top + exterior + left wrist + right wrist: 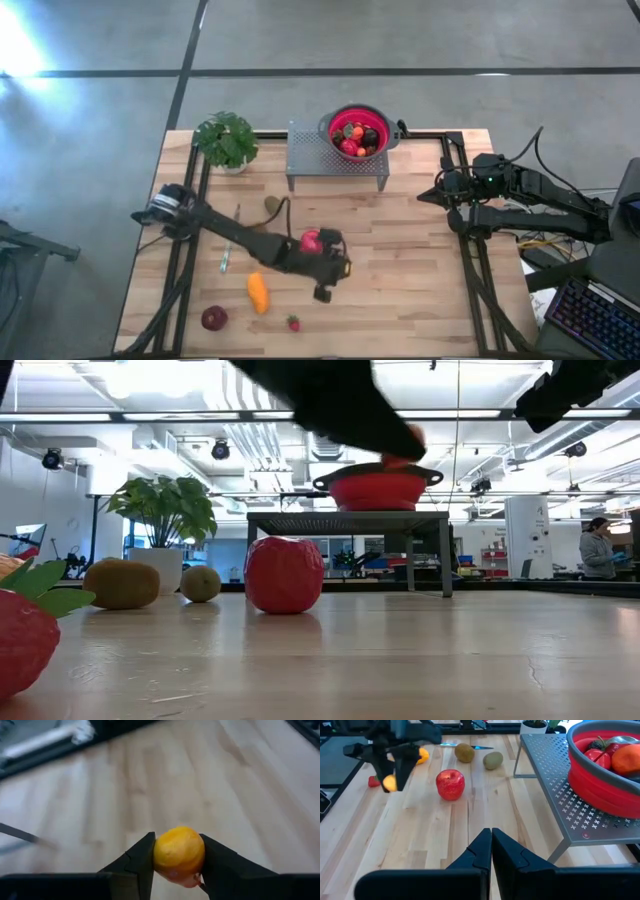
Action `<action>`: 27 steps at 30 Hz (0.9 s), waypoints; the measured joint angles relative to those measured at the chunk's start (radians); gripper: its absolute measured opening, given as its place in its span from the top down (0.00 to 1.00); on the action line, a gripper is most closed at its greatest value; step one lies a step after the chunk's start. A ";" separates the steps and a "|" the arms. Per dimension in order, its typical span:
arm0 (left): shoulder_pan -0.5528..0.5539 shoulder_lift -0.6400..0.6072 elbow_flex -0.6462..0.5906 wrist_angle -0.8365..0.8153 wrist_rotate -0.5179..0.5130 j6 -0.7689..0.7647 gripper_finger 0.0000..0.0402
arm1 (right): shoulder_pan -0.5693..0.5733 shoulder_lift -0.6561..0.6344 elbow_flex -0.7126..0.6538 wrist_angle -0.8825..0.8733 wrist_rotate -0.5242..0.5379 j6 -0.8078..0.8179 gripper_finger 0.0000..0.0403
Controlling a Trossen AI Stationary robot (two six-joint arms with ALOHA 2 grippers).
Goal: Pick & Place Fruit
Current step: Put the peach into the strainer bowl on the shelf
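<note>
My left gripper (323,290) hangs over the table's near middle, shut on a small round orange fruit (179,852); the right wrist view also shows that fruit (390,783). A red apple (311,241) stands on the table just beyond the gripper. A long orange piece (258,292), a dark-red round fruit (214,318), a strawberry (293,323) and a kiwi (272,205) lie on the wood. The red colander (358,133), holding several fruits, sits on a grey perforated stand (310,150). My right gripper (491,840) waits shut at the table's right edge. My left gripper pinches the small orange fruit between its two fingers, one on each opposite side (159,855). The fingers slant down toward the table. The fruit is lifted clear of the wood and bulges out past the fingertips (145,851).
A potted plant (227,140) stands at the far left corner. A thin tool with a green handle (227,256) lies beside the left arm. Black frame rails (460,200) run along both sides of the table. Bare wood lies between the apple and the right rail.
</note>
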 joint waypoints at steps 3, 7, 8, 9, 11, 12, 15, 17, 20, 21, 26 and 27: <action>0.044 0.000 0.052 -0.007 -0.002 0.060 0.66 | 0.000 0.000 0.000 0.000 0.000 -0.002 0.98; 0.105 -0.009 0.123 -0.025 -0.002 0.139 0.66 | 0.000 0.000 0.000 0.000 0.000 -0.002 0.98; 0.120 -0.013 0.140 -0.029 -0.001 0.159 0.66 | 0.000 0.000 0.000 0.000 0.000 0.000 0.98; 0.136 -0.016 0.158 -0.031 -0.001 0.181 0.66 | 0.000 0.000 0.000 0.000 0.000 0.000 0.98; 0.168 -0.028 0.194 -0.043 -0.001 0.219 0.66 | 0.000 0.000 0.000 0.000 0.000 -0.002 0.98; 0.184 -0.032 0.213 -0.044 -0.001 0.236 0.66 | 0.000 0.000 0.000 0.000 0.000 -0.001 0.98; 0.233 -0.035 0.272 -0.041 0.000 0.272 0.66 | 0.000 0.000 0.000 0.000 0.000 -0.002 0.98; 0.269 -0.035 0.309 -0.042 0.011 0.294 0.66 | 0.000 0.000 0.000 0.000 0.000 0.000 0.98; 0.328 -0.035 0.350 -0.038 0.026 0.323 0.66 | 0.000 0.000 0.000 0.000 0.000 -0.001 0.98; 0.349 -0.035 0.361 -0.040 0.027 0.325 0.66 | 0.000 0.000 0.000 0.000 0.000 0.000 0.98; 0.453 -0.035 0.408 -0.040 0.035 0.316 0.66 | 0.000 0.000 0.000 0.000 0.000 -0.002 0.98; 0.472 -0.035 0.412 -0.037 0.042 0.310 0.66 | 0.000 0.000 0.000 0.000 0.000 -0.002 0.98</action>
